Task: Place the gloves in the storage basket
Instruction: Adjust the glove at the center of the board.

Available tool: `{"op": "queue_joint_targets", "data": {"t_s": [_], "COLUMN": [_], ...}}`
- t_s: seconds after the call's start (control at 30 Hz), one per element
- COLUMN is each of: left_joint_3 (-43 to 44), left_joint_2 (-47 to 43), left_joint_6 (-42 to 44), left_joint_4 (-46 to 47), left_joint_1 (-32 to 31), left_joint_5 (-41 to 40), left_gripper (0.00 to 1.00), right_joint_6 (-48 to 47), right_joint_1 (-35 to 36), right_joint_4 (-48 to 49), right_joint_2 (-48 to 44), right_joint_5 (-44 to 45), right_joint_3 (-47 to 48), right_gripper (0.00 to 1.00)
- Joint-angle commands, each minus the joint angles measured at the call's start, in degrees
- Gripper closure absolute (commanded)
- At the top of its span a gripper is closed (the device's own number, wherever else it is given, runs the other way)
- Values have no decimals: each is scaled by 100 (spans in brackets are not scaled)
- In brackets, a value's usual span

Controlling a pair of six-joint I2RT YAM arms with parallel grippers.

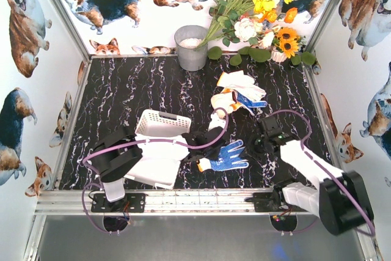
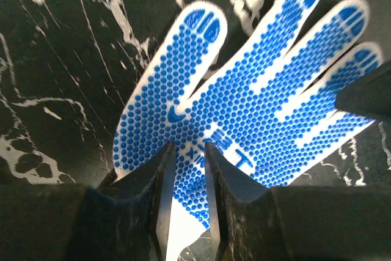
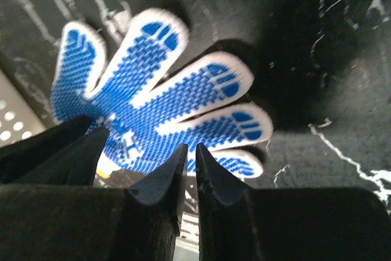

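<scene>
Jaws of the left gripper [image 2: 188, 151] stand narrow, closed over the palm of a white knit glove [image 2: 244, 120] studded with rows of raised blue dots. We see the right gripper [image 3: 190, 150] with its jaws almost together, only a thin slit between them, just short of the glove's little finger. The glove is spread over the black marbled table [image 1: 140, 90] — resting or lifted, we cannot tell. Its long axis runs across the table, orange-yellow cuff toward the left arm, splayed fingers toward the right. Beyond the left arm sits the white lattice-walled storage basket [image 1: 160, 125]. More gloves [image 1: 241, 90] lie heaped farther back.
</scene>
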Motion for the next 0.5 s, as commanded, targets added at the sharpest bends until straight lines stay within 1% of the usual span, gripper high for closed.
{"op": "queue_joint_targets", "data": {"t_s": [0.0,0.13,0.27,0.33,0.47], "left_joint_3": [70,-166,-415,-453,-403], "left_joint_2": [173,208,182,179,176], "left_joint_6": [-273,-672,-1104,-1224,-1333], "left_joint_4": [-203,93,565,684,702], "left_joint_1": [18,2,-81,-125,-237], "left_joint_5": [380,760,1240,1380,1377], "left_gripper": [81,82,82,82,82], "right_joint_6": [-306,-504,-796,-966,-1437], "right_joint_1": [-5,-12,-20,-21,-21], "right_joint_4": [524,746,1104,1222,1451], "right_joint_2": [556,1169,1748,1999,2538], "right_joint_5": [540,943,1073,1032,782], "right_joint_3": [130,262,570,760,1175], "right_gripper": [87,88,88,88,87]}}
